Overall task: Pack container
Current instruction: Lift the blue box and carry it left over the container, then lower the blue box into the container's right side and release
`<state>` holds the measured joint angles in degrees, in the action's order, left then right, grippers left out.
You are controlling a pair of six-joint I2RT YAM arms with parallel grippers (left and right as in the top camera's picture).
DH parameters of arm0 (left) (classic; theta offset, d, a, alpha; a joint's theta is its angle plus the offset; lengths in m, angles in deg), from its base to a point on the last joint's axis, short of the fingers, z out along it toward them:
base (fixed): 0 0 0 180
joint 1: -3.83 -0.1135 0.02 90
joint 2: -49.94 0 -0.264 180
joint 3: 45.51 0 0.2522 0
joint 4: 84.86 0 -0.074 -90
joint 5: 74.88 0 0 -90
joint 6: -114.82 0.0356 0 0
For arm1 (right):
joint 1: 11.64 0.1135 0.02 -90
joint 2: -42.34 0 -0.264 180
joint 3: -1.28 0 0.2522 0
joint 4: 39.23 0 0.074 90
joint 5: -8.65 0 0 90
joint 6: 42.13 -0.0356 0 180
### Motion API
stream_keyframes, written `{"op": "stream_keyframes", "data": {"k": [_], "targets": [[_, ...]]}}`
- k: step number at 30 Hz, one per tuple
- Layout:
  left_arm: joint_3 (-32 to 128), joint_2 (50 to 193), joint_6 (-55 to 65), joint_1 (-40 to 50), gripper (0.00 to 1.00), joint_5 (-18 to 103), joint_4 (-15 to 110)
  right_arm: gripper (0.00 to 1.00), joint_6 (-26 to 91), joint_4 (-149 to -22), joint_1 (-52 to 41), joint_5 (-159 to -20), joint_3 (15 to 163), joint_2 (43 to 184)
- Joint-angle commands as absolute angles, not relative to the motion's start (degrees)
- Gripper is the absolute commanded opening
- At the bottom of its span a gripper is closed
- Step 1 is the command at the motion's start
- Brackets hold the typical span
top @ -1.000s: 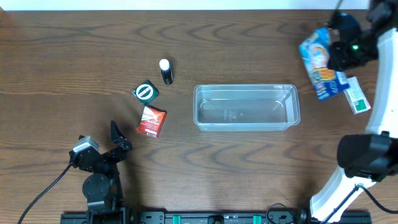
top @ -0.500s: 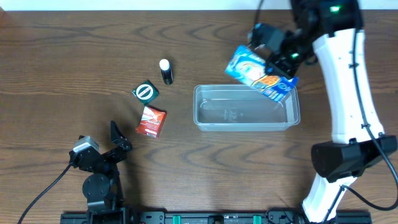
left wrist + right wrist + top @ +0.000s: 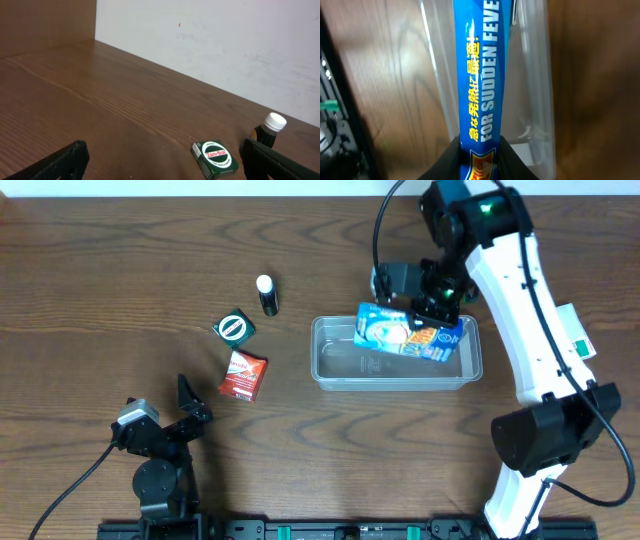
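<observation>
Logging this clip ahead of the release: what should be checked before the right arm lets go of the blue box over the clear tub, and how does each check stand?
1. Grip: right pincer shut on the blue box: ok.
2. Position: the box hangs over the right half of the container: ok.
3. Height: box low enough and clear of the rim: cannot tell.
4. Room: nothing else shows inside the container: ok.
5. Other arm: left pincer open, parked well to the left of the container: ok.
</observation>
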<state>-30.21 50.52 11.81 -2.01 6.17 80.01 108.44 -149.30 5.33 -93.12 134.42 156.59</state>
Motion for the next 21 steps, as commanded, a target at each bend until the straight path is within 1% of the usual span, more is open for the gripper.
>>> {"op": "stream_keyframes", "data": {"k": [1, 5, 10, 15, 21], "targets": [[-31.5, 50.2, 13.0, -2.1, 0.98, 5.9, 78.2, 0.19, 110.5, -148.4, 4.8, -91.3, 131.4, 155.8], [-31.5, 50.2, 13.0, -2.1, 0.98, 5.9, 78.2, 0.20, 109.3, -144.4, 4.6, -87.5, 128.0, 155.8], [-31.5, 50.2, 13.0, -2.1, 0.98, 5.9, 78.2, 0.20, 109.2, -140.4, 3.9, -87.3, 124.2, 155.8], [-31.5, 50.2, 13.0, -2.1, 0.98, 5.9, 78.2, 0.21, 109.2, -139.3, 2.7, -86.5, 120.8, 155.8], [-31.5, 50.2, 13.0, -2.1, 0.98, 5.9, 78.2, 0.21, 107.7, -139.4, 1.6, -86.7, 120.2, 155.8]]}}
